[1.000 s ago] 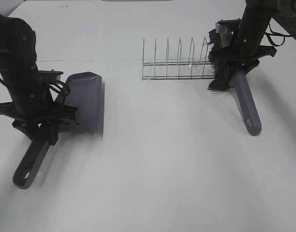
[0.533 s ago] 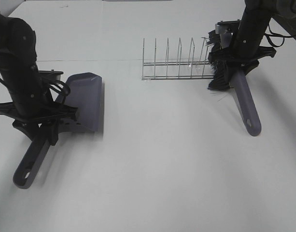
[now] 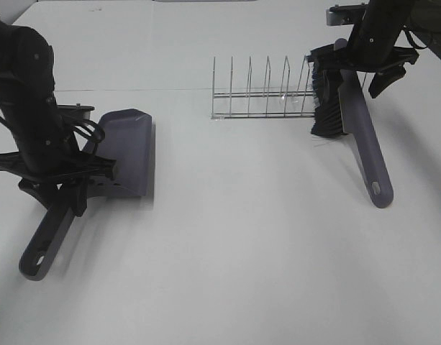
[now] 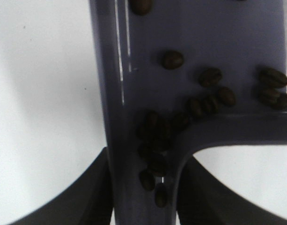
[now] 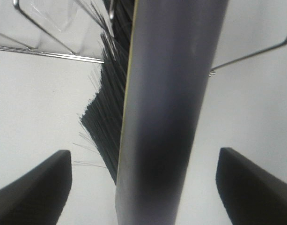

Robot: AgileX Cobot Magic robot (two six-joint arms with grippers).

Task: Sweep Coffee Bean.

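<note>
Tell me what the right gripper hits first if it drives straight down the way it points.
Probably the brush handle, lying right below the open right gripper; then the table.

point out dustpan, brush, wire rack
dustpan (image 3: 126, 151), exterior high view, on its flat scoop.
brush (image 3: 364, 136), exterior high view, on its handle.
wire rack (image 3: 260, 97), exterior high view, on its middle dividers.

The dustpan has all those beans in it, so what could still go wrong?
The coffee beans sit loose in the dustpan, some down its handle channel; if the left pincer tilts it, they could roll out. The brush lies against the wire rack with the right pincer open, so it might slide.
</note>
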